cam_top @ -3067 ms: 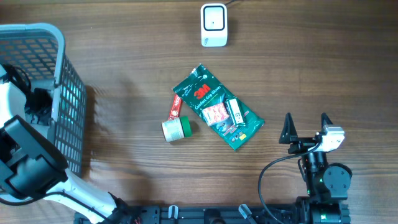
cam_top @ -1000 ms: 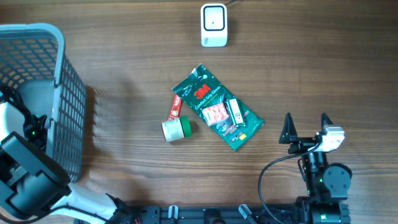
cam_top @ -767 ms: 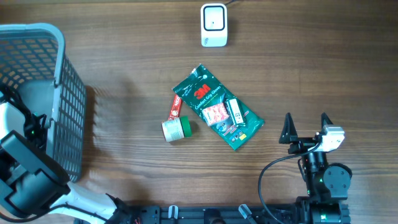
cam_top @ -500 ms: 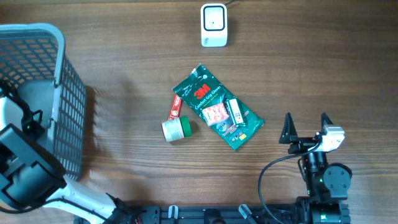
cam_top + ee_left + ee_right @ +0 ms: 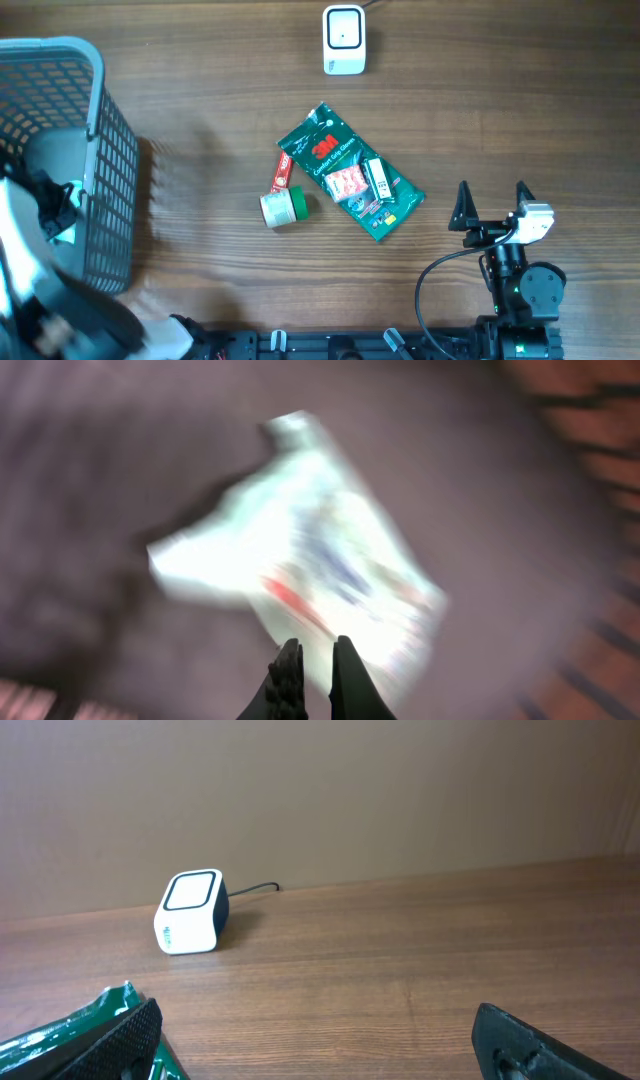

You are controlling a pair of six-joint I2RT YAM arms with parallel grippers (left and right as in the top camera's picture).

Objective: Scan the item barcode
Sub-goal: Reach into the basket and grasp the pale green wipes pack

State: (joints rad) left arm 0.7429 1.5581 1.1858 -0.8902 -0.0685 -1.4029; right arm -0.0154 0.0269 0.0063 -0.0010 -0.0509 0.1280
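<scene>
A white packet (image 5: 300,560) with red and blue print, badly blurred, lies over the grey basket floor in the left wrist view. My left gripper (image 5: 317,644) is nearly shut, its fingertips above the packet. From overhead, the left arm (image 5: 35,240) is a blur reaching into the grey basket (image 5: 112,150). The white barcode scanner (image 5: 343,40) stands at the far middle of the table and also shows as the scanner (image 5: 190,910) in the right wrist view. My right gripper (image 5: 492,190) rests wide open and empty at the front right.
A green 3M packet (image 5: 350,172) lies mid-table, its corner (image 5: 60,1030) beside my right gripper's left finger. A small jar with a green cap, beside a red pack, lies to the packet's left. The basket's mesh walls surround the left gripper.
The left gripper has gone from wide open to nearly shut above the white packet, and the left arm is now moving inside the basket, blurred. The right arm and the table items are still.
</scene>
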